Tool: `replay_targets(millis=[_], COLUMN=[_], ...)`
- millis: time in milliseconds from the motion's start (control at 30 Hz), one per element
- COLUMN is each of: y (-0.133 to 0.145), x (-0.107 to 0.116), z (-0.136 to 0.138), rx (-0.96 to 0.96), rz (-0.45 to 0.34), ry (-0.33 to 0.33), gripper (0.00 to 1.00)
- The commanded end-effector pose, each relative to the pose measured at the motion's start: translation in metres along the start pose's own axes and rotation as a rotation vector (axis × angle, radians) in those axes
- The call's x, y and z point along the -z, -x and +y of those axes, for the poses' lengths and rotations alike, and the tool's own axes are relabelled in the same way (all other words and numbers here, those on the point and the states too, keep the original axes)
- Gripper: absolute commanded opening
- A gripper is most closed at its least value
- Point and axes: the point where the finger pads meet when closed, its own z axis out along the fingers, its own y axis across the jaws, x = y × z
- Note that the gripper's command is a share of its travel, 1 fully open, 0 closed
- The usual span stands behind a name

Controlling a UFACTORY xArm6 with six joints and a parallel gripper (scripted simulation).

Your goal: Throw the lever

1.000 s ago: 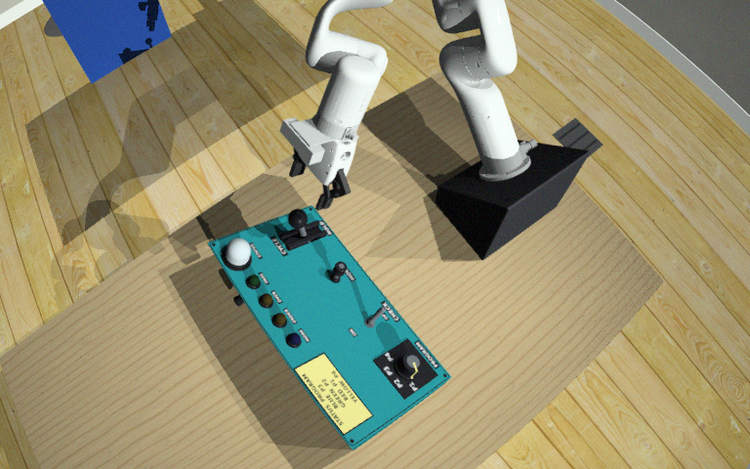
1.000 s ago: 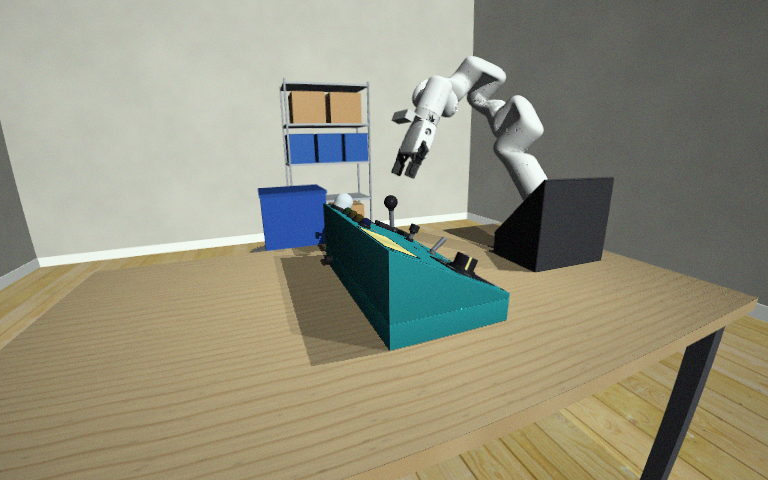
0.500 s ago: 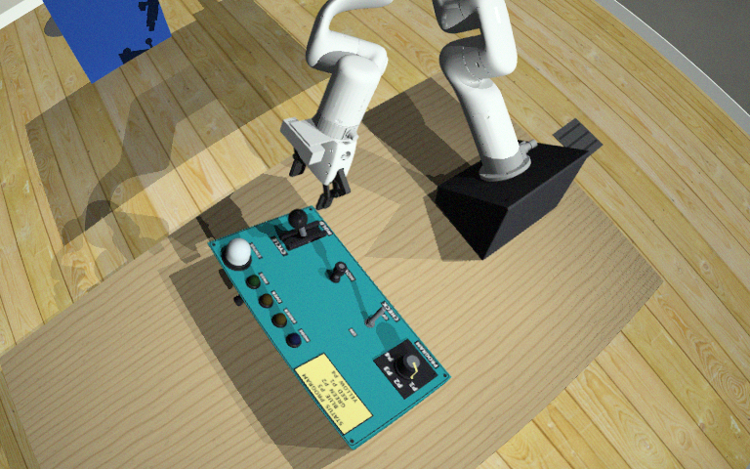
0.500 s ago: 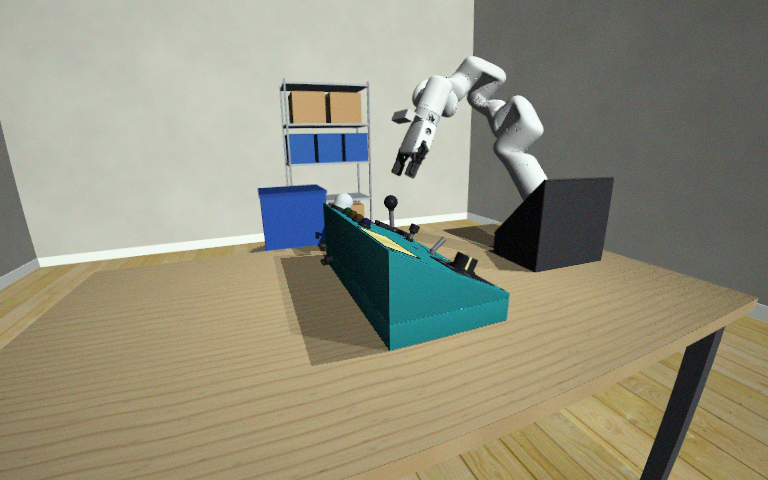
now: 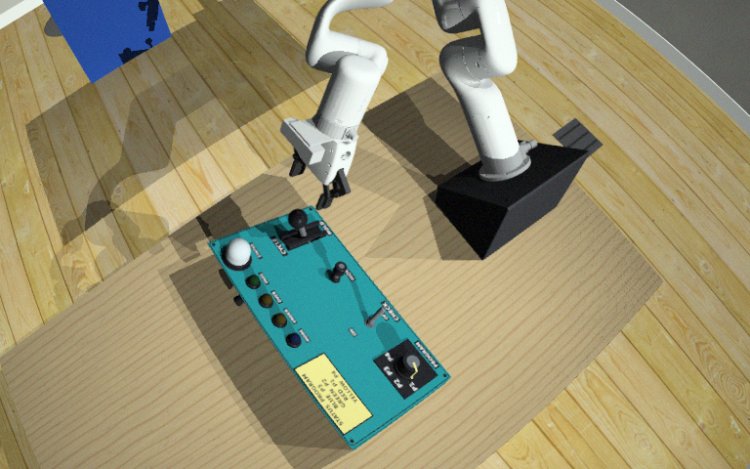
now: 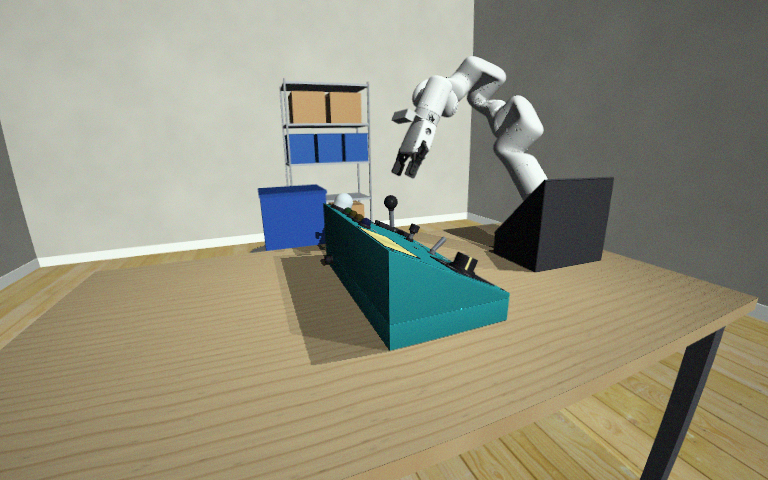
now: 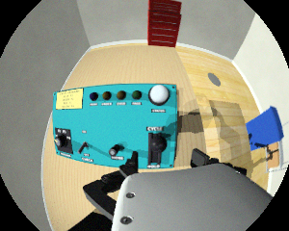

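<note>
A teal console [image 5: 323, 325] lies on the table. Its lever [image 5: 298, 223], a black ball on a short stalk in a black slotted base, stands at the console's far end, leaning toward the side labelled CYCLE [image 5: 278, 245]. It also shows in the exterior view [image 6: 390, 205] and in the wrist view [image 7: 158, 148]. My gripper [image 5: 312, 185] is open and empty. It hangs in the air above and beyond the lever, clear of the console, as the exterior view [image 6: 409, 164] shows.
The console also carries a white dome button [image 5: 237, 252], a row of round lamps [image 5: 271, 311], a small black knob [image 5: 338, 272], a grey toggle [image 5: 373, 318], a program dial [image 5: 409, 365] and a yellow label [image 5: 332, 392]. The arm's black base [image 5: 507, 194] stands to the right.
</note>
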Motion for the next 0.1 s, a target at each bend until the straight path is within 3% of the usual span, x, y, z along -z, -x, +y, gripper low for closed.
replay_targets(millis=[0, 67], y=[-0.0013, -0.0013], x=[0.0008, 0.0008], z=[0.0003, 0.0003], rx=[-0.001, -0.001], rz=[0.003, 0.003], ry=[0.0, 0.0], gripper=[1.0, 1.0])
